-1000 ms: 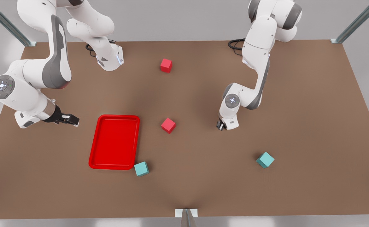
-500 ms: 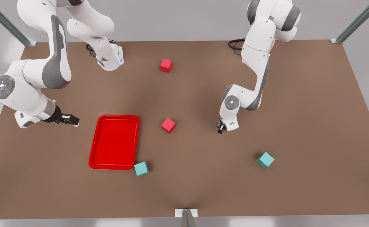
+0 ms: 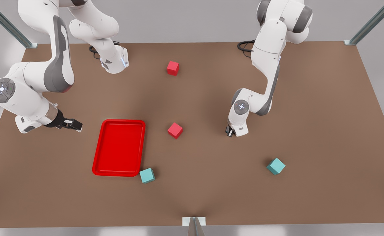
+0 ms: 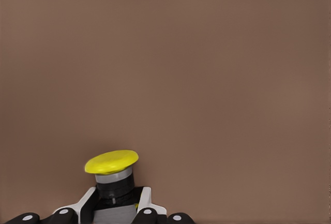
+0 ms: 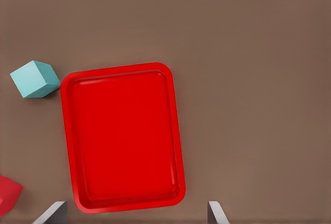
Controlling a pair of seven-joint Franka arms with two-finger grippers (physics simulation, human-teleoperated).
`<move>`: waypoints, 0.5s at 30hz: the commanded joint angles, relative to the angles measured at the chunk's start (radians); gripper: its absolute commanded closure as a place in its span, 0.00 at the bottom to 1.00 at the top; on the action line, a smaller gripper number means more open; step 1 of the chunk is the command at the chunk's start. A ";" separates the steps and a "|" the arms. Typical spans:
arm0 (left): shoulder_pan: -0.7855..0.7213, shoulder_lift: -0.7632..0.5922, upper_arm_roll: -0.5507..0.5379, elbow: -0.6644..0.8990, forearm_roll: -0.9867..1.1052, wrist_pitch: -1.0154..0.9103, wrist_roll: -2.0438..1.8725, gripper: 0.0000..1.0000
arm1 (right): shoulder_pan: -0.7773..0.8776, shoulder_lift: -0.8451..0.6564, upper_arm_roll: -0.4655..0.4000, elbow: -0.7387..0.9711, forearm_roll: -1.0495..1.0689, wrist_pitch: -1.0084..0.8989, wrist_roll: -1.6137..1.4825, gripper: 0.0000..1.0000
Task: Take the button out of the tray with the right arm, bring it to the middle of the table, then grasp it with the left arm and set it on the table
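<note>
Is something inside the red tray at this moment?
No. The red tray holds nothing; its whole floor shows bare. The button is between the left gripper's jaws, above the table. A teal cube sits outside one corner.

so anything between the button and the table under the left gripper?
Nothing visible. The left gripper holds the button over bare table; the nearest red cube sits apart, toward the front view's left. The right gripper waits open beside the tray.
</note>
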 commanded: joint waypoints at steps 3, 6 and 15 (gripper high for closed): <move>0.000 -0.002 0.002 0.006 0.003 -0.012 0.007 0.53 | 0.001 0.004 0.000 0.002 0.001 0.002 0.001 0.00; 0.000 -0.017 0.008 0.013 0.004 -0.044 0.030 0.53 | 0.001 0.005 0.000 0.008 0.001 -0.001 0.001 0.00; 0.001 -0.015 0.048 0.112 0.068 -0.165 0.028 0.56 | 0.001 0.005 0.001 0.008 0.001 -0.001 0.004 0.00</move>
